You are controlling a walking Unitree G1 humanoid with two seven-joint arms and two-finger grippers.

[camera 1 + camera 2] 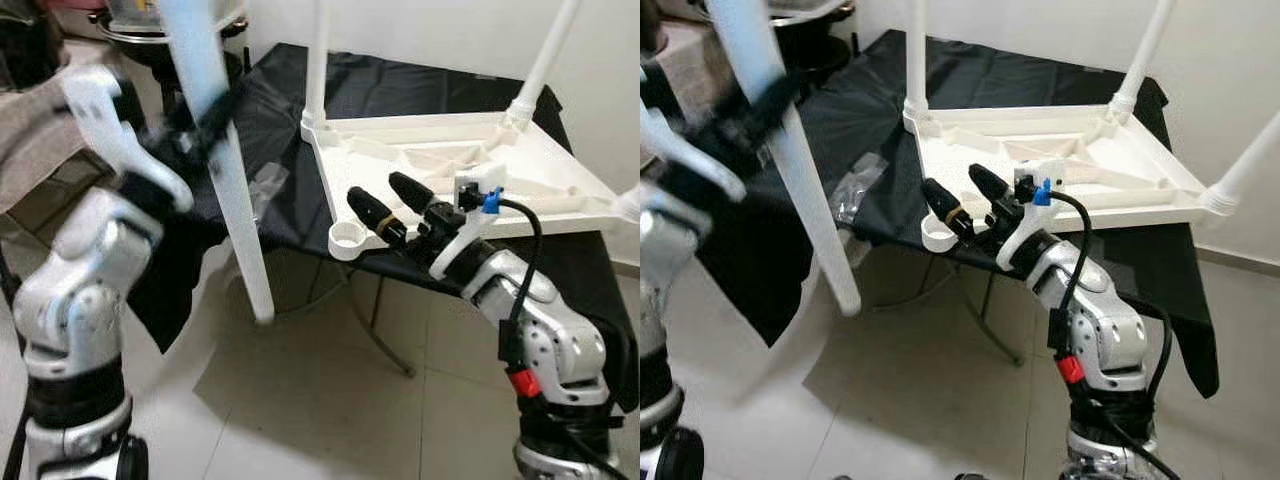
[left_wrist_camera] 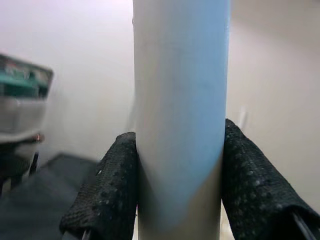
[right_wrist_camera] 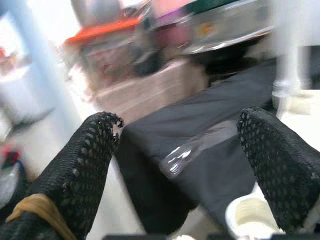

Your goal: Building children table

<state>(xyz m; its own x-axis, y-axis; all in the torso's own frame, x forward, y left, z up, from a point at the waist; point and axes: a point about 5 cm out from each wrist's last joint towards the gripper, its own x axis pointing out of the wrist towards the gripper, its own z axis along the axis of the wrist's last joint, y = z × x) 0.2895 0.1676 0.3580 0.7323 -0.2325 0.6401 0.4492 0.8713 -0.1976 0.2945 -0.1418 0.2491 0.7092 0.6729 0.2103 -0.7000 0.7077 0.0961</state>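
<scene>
A white children's table top (image 1: 520, 165) lies upside down on a black-covered table (image 1: 290, 110), with three white legs standing up from its corners. The near left corner socket (image 1: 347, 238) is empty. My left gripper (image 1: 205, 118) is shut on a loose white table leg (image 1: 230, 170), held slanted above the floor to the left of the table; its fingers (image 2: 107, 190) clamp the leg (image 2: 180, 115) from both sides. My right gripper (image 1: 388, 205) is open, hovering just by the empty socket (image 3: 247, 215) at the table top's near edge.
A clear plastic bag (image 1: 268, 182) lies on the black cloth near the table's left edge. Pots and clutter (image 1: 150, 35) stand behind at the left. A white wall (image 1: 440, 30) backs the table. Tiled floor (image 1: 330, 390) spreads below.
</scene>
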